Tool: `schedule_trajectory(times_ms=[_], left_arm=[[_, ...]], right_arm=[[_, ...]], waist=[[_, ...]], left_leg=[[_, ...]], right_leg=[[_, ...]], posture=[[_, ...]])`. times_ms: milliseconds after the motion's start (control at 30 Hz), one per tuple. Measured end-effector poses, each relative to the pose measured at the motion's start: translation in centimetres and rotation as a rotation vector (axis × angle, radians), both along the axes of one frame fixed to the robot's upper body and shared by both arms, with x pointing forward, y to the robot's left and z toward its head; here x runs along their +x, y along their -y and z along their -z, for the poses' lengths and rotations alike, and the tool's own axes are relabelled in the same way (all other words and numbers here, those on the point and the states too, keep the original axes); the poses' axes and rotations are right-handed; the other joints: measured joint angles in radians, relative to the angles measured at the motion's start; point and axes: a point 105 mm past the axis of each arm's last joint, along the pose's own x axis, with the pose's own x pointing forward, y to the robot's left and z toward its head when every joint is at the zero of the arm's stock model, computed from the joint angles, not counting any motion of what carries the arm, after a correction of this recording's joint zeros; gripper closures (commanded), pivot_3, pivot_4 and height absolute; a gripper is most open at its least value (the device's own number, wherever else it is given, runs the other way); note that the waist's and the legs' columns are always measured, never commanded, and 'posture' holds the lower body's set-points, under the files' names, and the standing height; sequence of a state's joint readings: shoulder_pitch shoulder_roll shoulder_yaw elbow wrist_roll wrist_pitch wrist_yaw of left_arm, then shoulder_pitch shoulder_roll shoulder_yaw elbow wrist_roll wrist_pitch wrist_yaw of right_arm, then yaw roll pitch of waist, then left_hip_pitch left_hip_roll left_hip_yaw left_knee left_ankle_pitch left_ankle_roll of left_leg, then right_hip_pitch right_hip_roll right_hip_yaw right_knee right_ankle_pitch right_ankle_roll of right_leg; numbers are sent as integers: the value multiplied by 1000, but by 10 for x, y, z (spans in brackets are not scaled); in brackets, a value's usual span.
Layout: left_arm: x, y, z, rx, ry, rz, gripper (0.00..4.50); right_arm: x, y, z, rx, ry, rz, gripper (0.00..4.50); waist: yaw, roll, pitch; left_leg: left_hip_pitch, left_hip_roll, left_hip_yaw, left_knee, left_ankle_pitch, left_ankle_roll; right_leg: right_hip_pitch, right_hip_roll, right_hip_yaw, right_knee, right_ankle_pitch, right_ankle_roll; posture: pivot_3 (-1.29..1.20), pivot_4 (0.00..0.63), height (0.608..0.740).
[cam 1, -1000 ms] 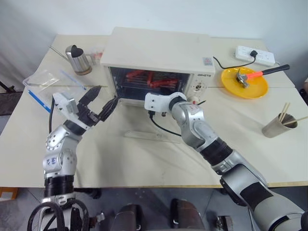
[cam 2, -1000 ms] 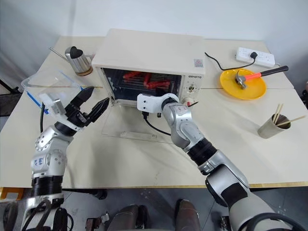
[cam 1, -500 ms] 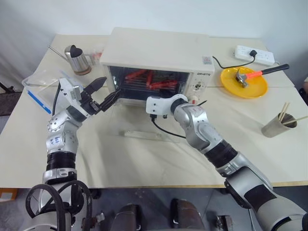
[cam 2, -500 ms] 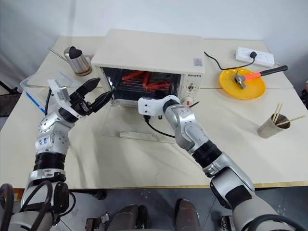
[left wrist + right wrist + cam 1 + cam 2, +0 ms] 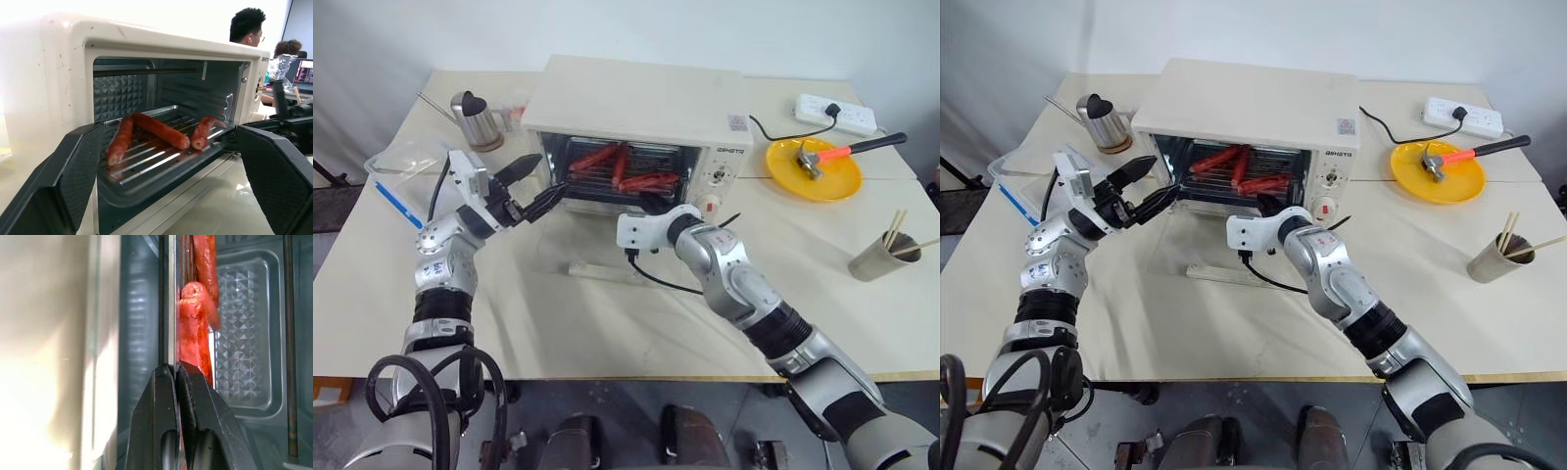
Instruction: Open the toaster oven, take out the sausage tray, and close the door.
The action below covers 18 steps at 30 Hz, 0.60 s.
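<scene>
The cream-white toaster oven (image 5: 636, 103) stands open at the back of the table. Its glass door (image 5: 573, 245) lies flat in front, with the bar handle (image 5: 607, 272) nearest me. The silver sausage tray (image 5: 161, 169) sits in the opening with three reddish sausages (image 5: 159, 129) on it, its front rim at the mouth. My right gripper (image 5: 649, 203) is shut on the tray's front edge near its right corner, and its fingers (image 5: 164, 396) pinch the thin rim. At the left side of the opening, my left gripper (image 5: 546, 181) is open.
A metal pot (image 5: 470, 117) and a clear plastic bag (image 5: 396, 162) lie at the left. At the right are a yellow plate (image 5: 811, 171) with a hammer, a power strip (image 5: 832, 110) and a cup of chopsticks (image 5: 876, 257). People (image 5: 247, 24) sit behind the oven.
My left gripper has moved in to the left side of the oven's mouth, staying open. My right gripper has drawn back slightly, and the tray has come out with it.
</scene>
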State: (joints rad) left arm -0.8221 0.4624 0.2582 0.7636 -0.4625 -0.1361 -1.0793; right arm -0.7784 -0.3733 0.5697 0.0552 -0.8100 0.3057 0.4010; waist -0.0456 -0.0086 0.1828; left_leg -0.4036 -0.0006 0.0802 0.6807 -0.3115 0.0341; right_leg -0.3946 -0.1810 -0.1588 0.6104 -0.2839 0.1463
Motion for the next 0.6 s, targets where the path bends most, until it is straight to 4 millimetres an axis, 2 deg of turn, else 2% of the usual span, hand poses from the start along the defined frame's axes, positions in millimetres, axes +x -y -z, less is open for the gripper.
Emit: schedule_trajectory(times_ms=[100, 267, 600], left_arm=[[0, 0, 0, 3, 4, -1, 0], [3, 2, 0, 6, -3, 1, 0], [4, 1, -1, 10, -1, -4, 0]], right_arm=[[0, 0, 0, -13, 6, 10, 4482], [8, 4, -9, -3, 24, 106, 3232], [20, 8, -7, 26, 0, 176, 3232]], waist=[[1, 0, 0], [3, 0, 0], [2, 0, 0]], left_leg=[[0, 0, 0, 0, 0, 0], [0, 0, 0, 1, 0, 0], [0, 0, 0, 1, 1, 0]], right_leg=[[0, 0, 0, 0, 0, 0], [0, 0, 0, 0, 0, 0], [0, 0, 0, 1, 0, 0]], posture=[[0, 150, 740], [0, 150, 740], [0, 150, 740]])
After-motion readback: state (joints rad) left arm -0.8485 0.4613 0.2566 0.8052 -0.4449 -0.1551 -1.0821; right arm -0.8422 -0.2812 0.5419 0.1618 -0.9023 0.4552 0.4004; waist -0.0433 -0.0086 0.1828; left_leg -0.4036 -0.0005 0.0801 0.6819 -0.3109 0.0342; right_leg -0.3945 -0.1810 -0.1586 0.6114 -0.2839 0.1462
